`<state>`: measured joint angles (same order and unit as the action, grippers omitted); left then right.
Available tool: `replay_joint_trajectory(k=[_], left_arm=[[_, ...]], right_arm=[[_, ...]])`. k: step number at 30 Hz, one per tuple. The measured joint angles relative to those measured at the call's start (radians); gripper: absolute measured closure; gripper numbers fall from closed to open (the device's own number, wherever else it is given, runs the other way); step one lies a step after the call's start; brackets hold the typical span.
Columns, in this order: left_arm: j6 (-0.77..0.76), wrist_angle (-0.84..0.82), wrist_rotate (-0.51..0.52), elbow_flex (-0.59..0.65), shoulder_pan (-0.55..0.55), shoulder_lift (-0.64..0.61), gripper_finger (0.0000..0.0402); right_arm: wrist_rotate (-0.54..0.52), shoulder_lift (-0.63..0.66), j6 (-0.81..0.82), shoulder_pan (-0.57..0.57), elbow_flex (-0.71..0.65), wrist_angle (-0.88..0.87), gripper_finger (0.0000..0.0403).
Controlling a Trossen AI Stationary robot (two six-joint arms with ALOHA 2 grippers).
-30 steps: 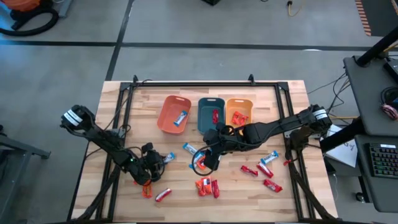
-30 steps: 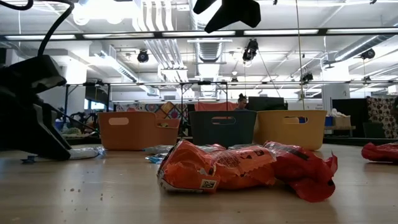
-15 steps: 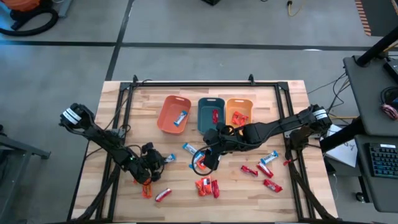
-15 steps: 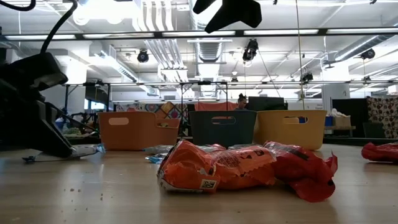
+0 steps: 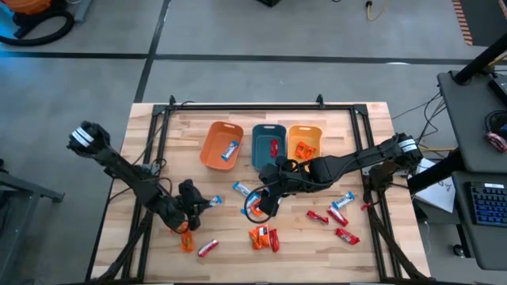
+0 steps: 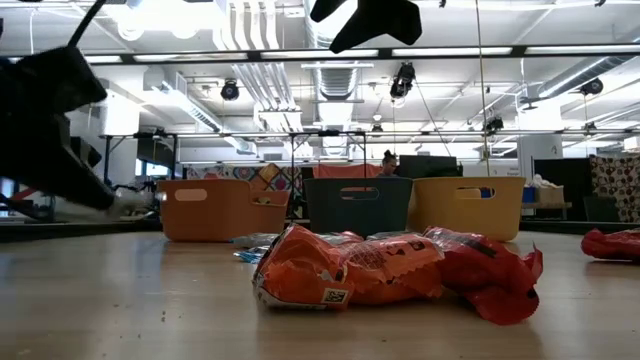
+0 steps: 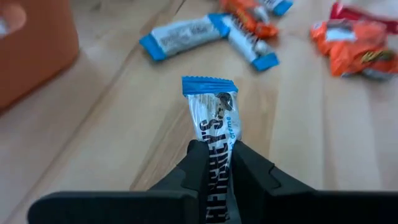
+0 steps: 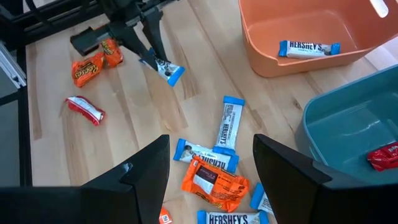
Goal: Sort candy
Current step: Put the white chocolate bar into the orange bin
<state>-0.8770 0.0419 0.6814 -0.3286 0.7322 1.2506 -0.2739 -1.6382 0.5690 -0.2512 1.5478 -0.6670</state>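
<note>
A pale wooden table [image 5: 182,134] in a concrete-floored workshop carries three bins in a row toward twelve o'clock: an orange bin [image 5: 212,141], a teal bin [image 5: 261,142] and a yellow-orange bin [image 5: 315,134]. Wrapped candies are scattered across the half nearer six o'clock. The left gripper [image 7: 214,163] is seen at about eight o'clock of the table's centre, its fingers pinched narrowly on the tail of a blue-and-white candy [image 7: 211,115], which juts out beyond the tips and appears lifted clear of the wood. The step in hand is judged to be the pick-up of this piece, now secured. One blue-and-white candy [image 5: 230,150] is already lying in the orange bin, so a carry toward one o'clock and a release over that bin is what the next move seems to call for. The right gripper [image 8: 211,163] is held with its fingers spread wide and empty above a small cluster of blue and orange candies near the table's centre, just short of the teal bin.
</note>
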Motion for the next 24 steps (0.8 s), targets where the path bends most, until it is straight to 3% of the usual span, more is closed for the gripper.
replay_joint_trajectory(k=[8,13,18,24], left_arm=[[0.062,-0.013,0.011,-0.062,-0.016,-0.169,0.0366],[0.113,-0.28,0.052,-0.248,-0.098,-0.25,0.0366],[0.149,-0.655,0.08,-0.444,-0.266,-0.274,0.0366],[0.352,-0.591,-0.048,-0.465,-0.57,-0.281,0.0366]], right_arm=[[0.0,0.0,0.017,0.0,0.0,0.0,0.0184],[0.0,0.0,0.059,0.001,0.0,0.0,0.0184],[-0.015,0.007,0.087,0.007,0.0,0.001,0.0184],[-0.045,0.04,0.061,0.044,0.0,0.0,0.0184]])
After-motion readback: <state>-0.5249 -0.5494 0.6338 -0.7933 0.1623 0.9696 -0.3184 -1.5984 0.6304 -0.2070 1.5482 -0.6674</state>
